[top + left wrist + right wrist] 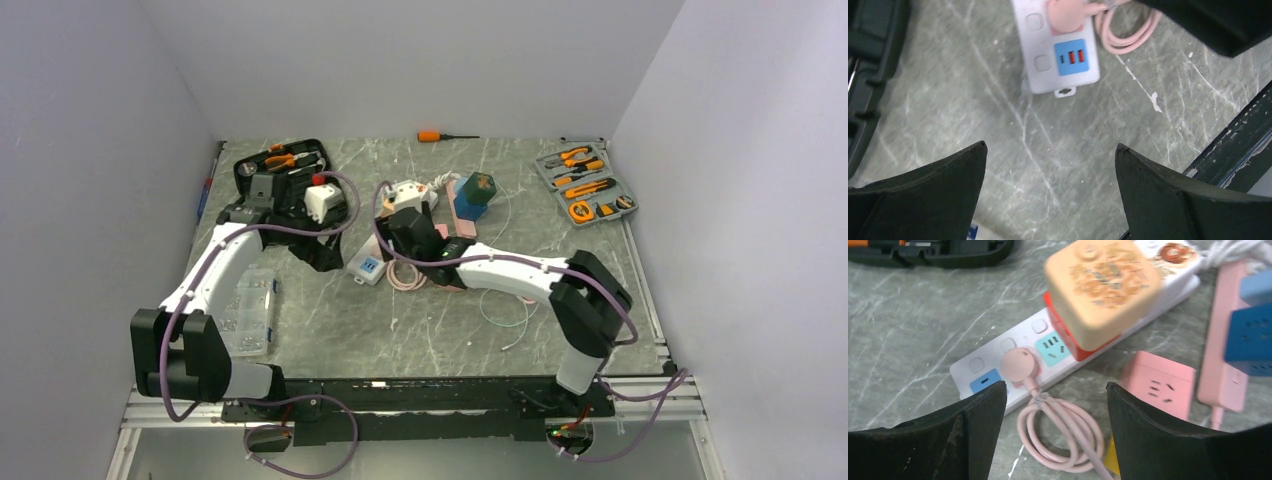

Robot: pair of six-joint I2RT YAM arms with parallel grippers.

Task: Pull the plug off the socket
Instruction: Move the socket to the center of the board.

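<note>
Your pink plug (1019, 366) is seated in the white power strip (990, 360), one slot in from the blue USB panel (984, 381), and the strip lies flat on the table (903, 330). The plug's pink cable (1058, 435) drops off the strip's near edge and coils on the table just beside it. Your right fingers (973, 435) stand apart with nothing between them, above the coil, and the plug shows just past the tips. No contact is visible. Your left fingers (938, 195) are spread wide and empty over bare table, and the strip's USB end is ahead of them. A cream-and-red cube adapter (1103, 282) sits farther along the same strip. A pink cube socket (1158, 382), a pink strip (1223, 340) and a blue cube (1253, 335) lie beside it. A black tool case (285, 165) sits at the back left and a grey tool tray (585, 183) at the back right.
</note>
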